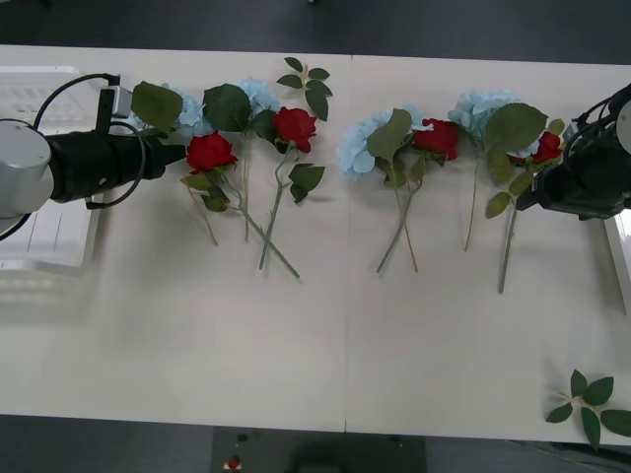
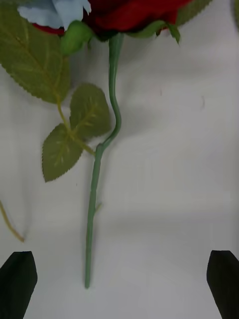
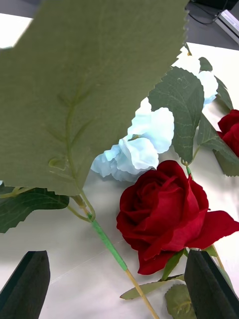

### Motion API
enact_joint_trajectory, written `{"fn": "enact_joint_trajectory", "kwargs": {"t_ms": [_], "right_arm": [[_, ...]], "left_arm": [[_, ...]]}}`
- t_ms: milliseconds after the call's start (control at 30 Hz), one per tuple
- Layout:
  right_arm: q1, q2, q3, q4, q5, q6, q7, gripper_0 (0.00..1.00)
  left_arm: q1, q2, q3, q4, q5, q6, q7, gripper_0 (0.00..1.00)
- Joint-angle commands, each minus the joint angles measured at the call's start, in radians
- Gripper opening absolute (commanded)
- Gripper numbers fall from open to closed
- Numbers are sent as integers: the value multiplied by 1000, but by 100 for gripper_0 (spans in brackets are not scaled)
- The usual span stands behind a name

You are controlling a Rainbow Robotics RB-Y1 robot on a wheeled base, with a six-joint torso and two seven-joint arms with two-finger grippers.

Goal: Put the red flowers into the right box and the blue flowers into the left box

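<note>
White table [image 1: 296, 365]: 4 red flowers [image 1: 210, 152] and 4 blue flowers [image 1: 360, 148] lie scattered across its far half. Left box [image 1: 39, 99] at left edge; loose leaf sprig [image 1: 592, 404] near right corner.

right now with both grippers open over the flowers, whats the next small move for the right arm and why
Probably lower the right gripper straight down and close on the stem of the rightmost red rose. Its fingers stand open either side of that stem, which lies bare on the table, and the right box is close beside it. The left gripper hovers open by another rose.
</note>
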Motion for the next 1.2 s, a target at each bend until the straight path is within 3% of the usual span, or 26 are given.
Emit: {"fn": "enact_joint_trajectory", "kwargs": {"t_ms": [33,200,500,933,1200], "right_arm": [[-38,73,-14,52,92,-43,78,100],[-38,163,-34,118,205,-92,77,100],[-38,252,-136,192,328,-169,63,100],[-36,278,-145,299,347,-207,71,100],[-17,332,-145,394,334,-339,77,100]], "left_arm": [[-46,-33,-7,35,2,-9,21,79],[-98,-92,-76,112,4,-88,20,79],[-129,-137,-90,178,14,-93,20,78],[-126,-72,-90,143,27,-93,20,79],[-124,-43,-90,173,43,-93,17,79]]}}
